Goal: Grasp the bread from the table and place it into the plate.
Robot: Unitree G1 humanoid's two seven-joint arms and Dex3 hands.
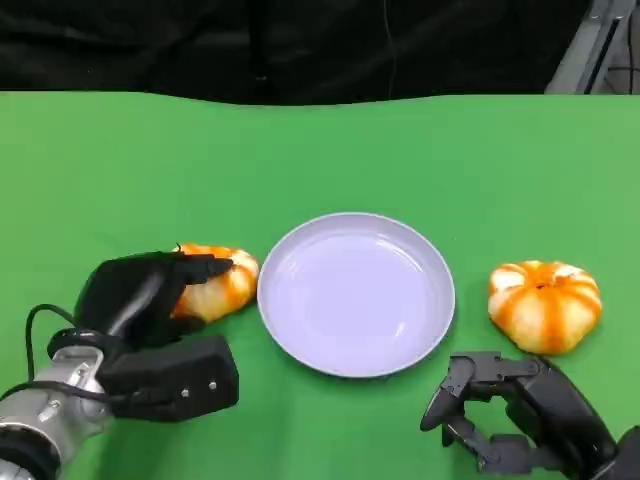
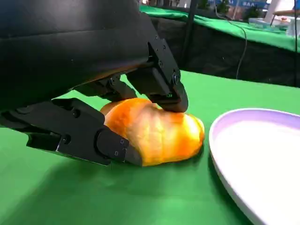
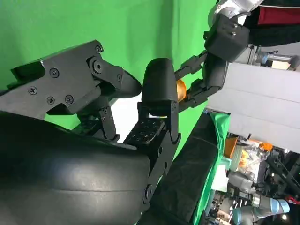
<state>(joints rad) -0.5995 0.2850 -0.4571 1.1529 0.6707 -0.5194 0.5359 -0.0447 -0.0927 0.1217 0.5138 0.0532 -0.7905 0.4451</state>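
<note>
Head view gives you the clearest read: the bread (image 1: 218,283), an orange-and-cream roll, lies on the green table (image 1: 320,150) just left of the plate (image 1: 356,293), near its rim but not in it. Your left hand (image 1: 150,295) is draped over the roll's near-left end, its fingers laid across the top.

In the left wrist view you can see that grip more plainly: the bread (image 2: 157,138) sits with its underside on the cloth, one black finger (image 2: 161,82) pressing down on its top and another (image 2: 79,136) set against its side, so the hand is clamped on it from two sides. The plate's pale lilac rim (image 2: 234,122) curves in just beside the roll, a narrow strip of green between them.

The plate itself is round, shallow and bare (a soft glare crosses its floor). On its far side, well apart from the first roll, a second bread (image 1: 545,305) with orange stripes stands on the table.

Your right hand (image 1: 500,415) hovers near the front edge, just in front of that second roll and not touching it. Its fingers are curled partly inward with their tips together, holding nothing. The right wrist view shows the same hand (image 3: 140,108) close up, fingers closed, green cloth behind.
</note>
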